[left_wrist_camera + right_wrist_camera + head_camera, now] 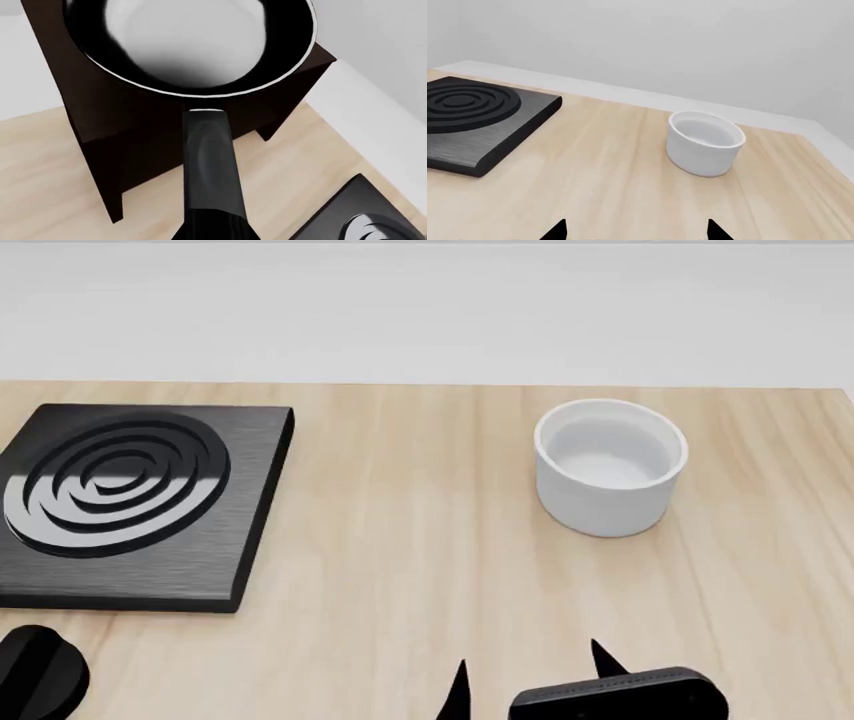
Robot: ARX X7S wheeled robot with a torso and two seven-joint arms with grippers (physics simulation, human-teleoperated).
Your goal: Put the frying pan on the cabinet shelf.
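We see one counter (400,540) of pale wood. One dark cabinet (107,150) stands on it, its top cut off in the left wrist view. One square stove plate (127,505) lies well to the left of our right fingers (637,231); one white cup (610,480) stands ahead of them. Those fingers show only their tips, spread apart and holding nothing. One frying pan (200,50) sits above the cabinet, handle (210,170) running toward the camera. Our left fingers are hidden; we cannot tell their state.
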